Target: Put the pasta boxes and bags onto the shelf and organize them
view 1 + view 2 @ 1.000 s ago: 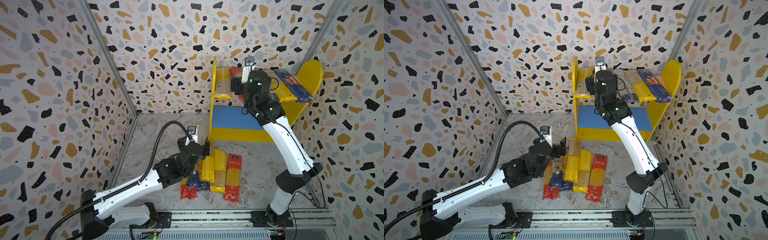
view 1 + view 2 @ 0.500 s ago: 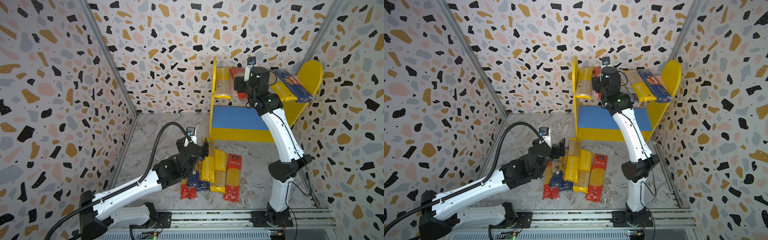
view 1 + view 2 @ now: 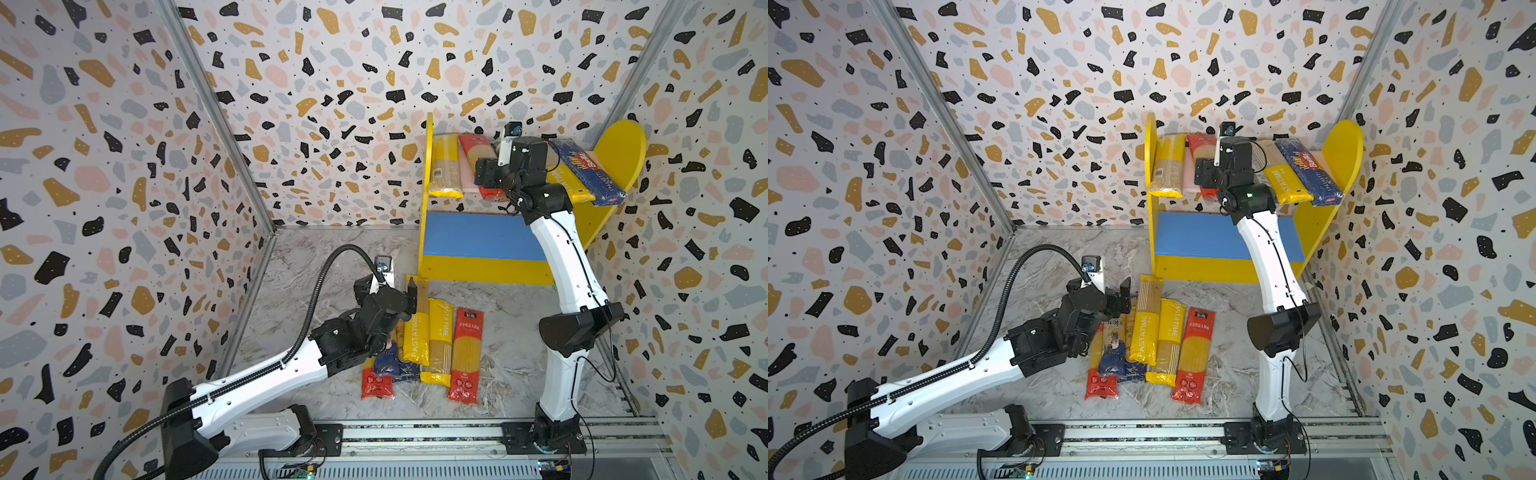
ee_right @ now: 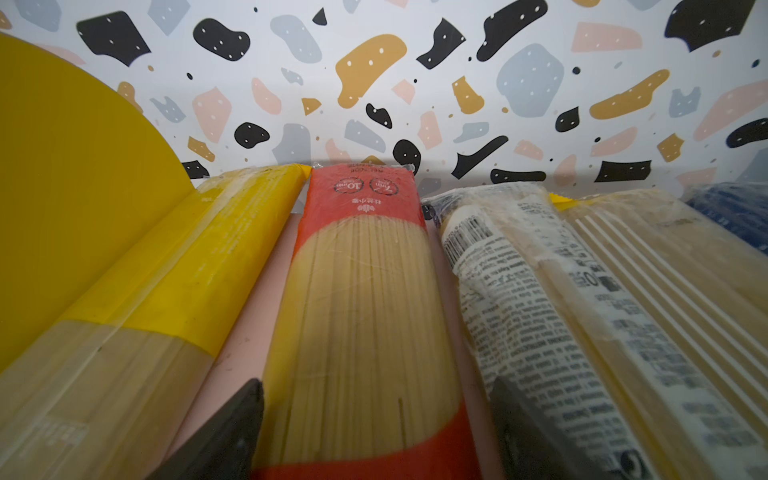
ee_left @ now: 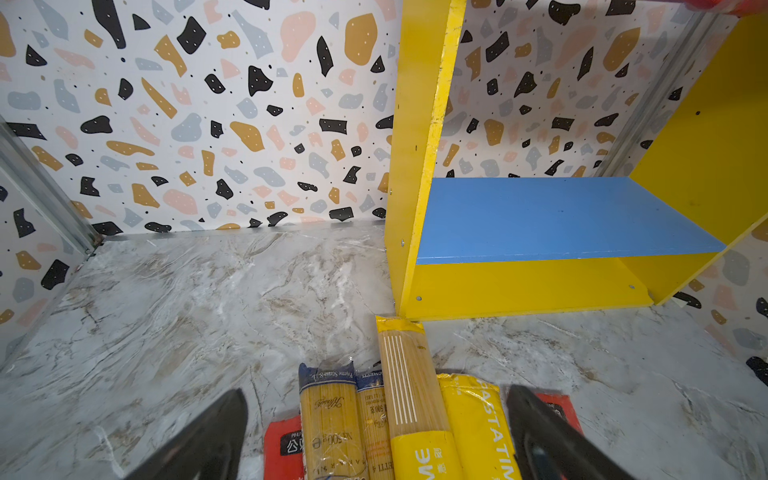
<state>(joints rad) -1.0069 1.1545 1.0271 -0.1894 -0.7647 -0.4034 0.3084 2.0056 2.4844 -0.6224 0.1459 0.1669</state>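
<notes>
In both top views the right arm [image 3: 528,166] covers the middle of the upper red pack [image 3: 471,147]; the left arm [image 3: 370,320] hides the far ends of the leftmost floor packs [image 3: 376,382]. In the right wrist view the fingers [image 4: 226,436] and that red pack's near end run off the edge, and a blue pack [image 4: 735,212] is blurred and cropped
</notes>
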